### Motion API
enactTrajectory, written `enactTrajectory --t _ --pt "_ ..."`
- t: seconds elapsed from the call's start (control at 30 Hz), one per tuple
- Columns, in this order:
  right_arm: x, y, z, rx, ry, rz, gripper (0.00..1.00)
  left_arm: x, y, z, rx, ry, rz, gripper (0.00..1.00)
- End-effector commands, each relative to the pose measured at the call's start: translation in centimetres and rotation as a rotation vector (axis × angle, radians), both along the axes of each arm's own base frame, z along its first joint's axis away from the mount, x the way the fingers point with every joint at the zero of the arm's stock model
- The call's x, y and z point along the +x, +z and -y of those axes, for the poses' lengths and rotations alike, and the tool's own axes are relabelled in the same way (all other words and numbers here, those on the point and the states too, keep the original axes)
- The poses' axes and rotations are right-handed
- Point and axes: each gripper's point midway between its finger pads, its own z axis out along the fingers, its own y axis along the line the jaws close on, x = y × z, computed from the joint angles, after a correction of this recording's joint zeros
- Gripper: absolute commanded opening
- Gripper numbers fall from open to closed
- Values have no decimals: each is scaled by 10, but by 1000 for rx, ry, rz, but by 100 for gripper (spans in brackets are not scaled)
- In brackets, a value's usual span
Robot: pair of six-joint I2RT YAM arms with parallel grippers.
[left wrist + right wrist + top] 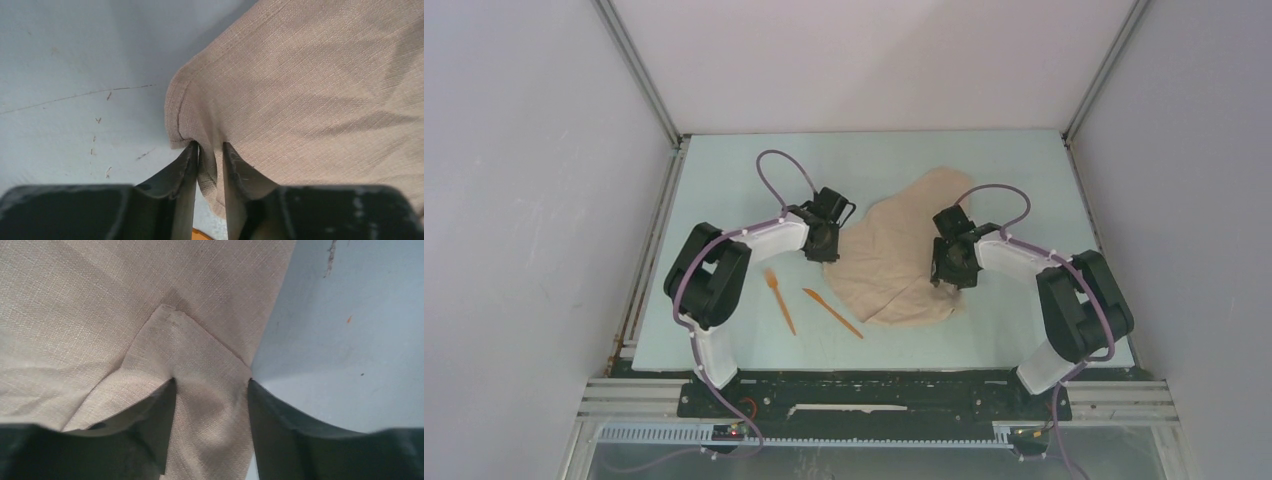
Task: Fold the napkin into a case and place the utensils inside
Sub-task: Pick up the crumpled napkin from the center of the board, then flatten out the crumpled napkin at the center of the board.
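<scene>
The left jaws stand narrow, their dark fingers pinching a small fold at the left edge of the napkin. The hemmed edge curls up and around just above the fingertips. To the left of that edge, the wrist view shows only bare, lightly scratched desk.

The right jaws stand wide. A folded-over corner flap of the napkin lies flat between the two fingers and reaches both of them. It does not look squeezed. The cloth's right edge runs slantwise past the right finger, with bare desk beyond it.

From above, the napkin is a rumpled, uneven sheet in the middle-right of the desk, with one arm at each side of it. A rounded lobe reaches toward the far right, and its near edge stops short of the near rim.

The fork and knife lie on bare desk near the left arm, side by side but apart, both slanted. The knife's near tip is close to the napkin's near-left edge.

Open desk remains at the far left, along the far edge and down the right side. Walls close in on three sides.
</scene>
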Motion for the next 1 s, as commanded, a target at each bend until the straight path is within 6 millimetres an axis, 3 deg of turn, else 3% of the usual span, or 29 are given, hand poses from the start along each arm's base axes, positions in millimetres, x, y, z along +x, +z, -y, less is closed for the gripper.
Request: enactTrajectory --t 0.0,0.1,0.27,0.33,0.47,0.53,0.6,0.7,0.77,0.83,0.9,0.97 --pt "14 7 9 -53 -36 80 54 17 14 14 -54 -3 46 24" --pt "21 25 19 -79 -71 131 35 25 35 21 -96 -6 89 16" --pt "44 58 32 -40 -134 201 20 46 78 26 -180 15 186 10" --pt "62 73 38 -6 -174 232 13 60 94 26 -235 40 221 1" --pt "122 122 56 71 -246 342 1 102 137 39 -440 69 249 0" --pt "155 147 67 92 -253 368 0 130 171 40 -521 86 292 0" --pt "186 185 81 110 -251 406 0 159 230 38 -590 93 390 0" --pt "214 260 102 160 -258 487 0 178 319 31 -649 77 544 0" --pt "216 309 116 201 -256 577 0 177 370 27 -676 50 641 0" --pt "208 346 125 219 -242 667 0 170 405 21 -692 35 710 0" --pt "197 354 127 227 -227 710 1 160 418 18 -693 19 741 0" --pt "181 340 125 253 -246 706 3 152 408 19 -697 7 725 0"
